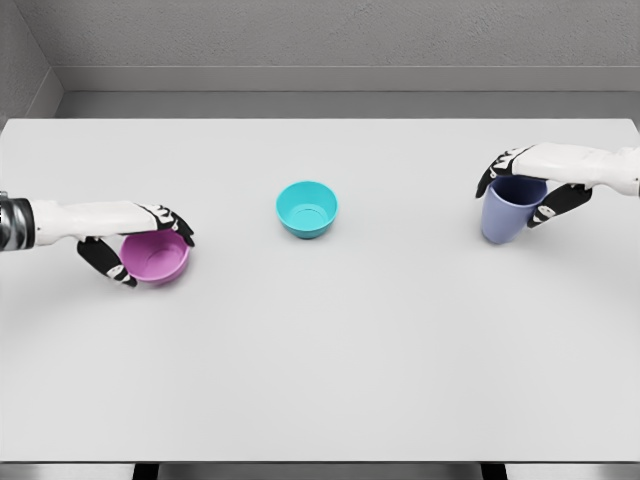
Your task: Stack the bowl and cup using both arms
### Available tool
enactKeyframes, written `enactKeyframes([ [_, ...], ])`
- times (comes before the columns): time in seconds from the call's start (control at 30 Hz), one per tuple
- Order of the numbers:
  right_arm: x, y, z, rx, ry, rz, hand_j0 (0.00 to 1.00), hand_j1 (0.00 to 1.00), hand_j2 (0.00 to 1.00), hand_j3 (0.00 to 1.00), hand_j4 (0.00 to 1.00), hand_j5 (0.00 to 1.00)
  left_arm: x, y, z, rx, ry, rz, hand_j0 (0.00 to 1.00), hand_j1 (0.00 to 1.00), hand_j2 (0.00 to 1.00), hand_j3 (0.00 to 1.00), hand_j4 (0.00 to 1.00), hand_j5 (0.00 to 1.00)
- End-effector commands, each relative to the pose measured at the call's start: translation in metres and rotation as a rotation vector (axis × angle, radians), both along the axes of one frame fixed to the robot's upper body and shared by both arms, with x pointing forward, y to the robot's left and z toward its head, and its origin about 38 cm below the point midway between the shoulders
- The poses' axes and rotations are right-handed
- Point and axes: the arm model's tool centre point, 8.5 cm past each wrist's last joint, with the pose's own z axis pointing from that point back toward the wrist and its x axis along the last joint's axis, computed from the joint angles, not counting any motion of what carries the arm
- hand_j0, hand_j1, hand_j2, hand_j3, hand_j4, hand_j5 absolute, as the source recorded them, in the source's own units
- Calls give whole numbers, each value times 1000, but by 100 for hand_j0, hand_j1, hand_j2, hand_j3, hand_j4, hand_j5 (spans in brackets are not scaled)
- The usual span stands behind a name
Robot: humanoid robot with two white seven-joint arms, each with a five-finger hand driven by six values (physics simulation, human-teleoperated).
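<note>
The left robot hand [135, 245] reaches in from the picture's left edge and grasps the purple bowl [156, 257], its black fingers curled over the near and far rim. The bowl stands upright on the left part of the white desk [330, 360]. The right robot hand [530, 190] comes in from the right edge and grasps the blue-violet cup [508, 213] from above, fingers wrapped around its rim on both sides. The cup stands upright on the right part of the desk, mouth up. Between the two hands, well apart from each, a teal bowl [307, 209] sits upright near the middle of the desk, touched by neither hand. Behind the desk runs a grey wall [330, 40]
</note>
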Motion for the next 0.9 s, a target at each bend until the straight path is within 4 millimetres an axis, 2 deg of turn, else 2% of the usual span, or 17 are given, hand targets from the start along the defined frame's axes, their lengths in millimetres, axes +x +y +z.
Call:
enactKeyframes([
  [0.0, 0, 0, 1, 9, -1, -5, 59, 59, 59, 59, 59, 59, 3, -9, 1, -7, -2, -14, 62, 62, 62, 62, 62, 62],
  [0.1, 0, 0, 2, 12, -1, -5, 58, 58, 58, 58, 58, 58, 7, -13, 5, -17, -15, -20, 62, 62, 62, 62, 62, 62],
  [0.13, 1, 0, 2, 12, -2, -5, 55, 55, 55, 55, 55, 55, 7, -14, 5, -17, -15, -21, 62, 62, 62, 62, 62, 62],
  [0.33, 2, 0, 6, 16, -9, -5, 55, 55, 55, 55, 55, 55, 13, -20, 11, -29, -35, -27, 63, 63, 63, 63, 63, 63],
  [0.7, 3, 20, 22, 34, -52, 50, 55, 55, 55, 55, 55, 55, 27, -46, 27, -58, -70, -63, 63, 63, 63, 63, 63, 63],
  [0.87, 3, 24, 25, 37, -62, 63, 55, 55, 55, 55, 55, 55, 34, -52, 33, -61, -85, -65, 63, 63, 63, 63, 63, 63],
])
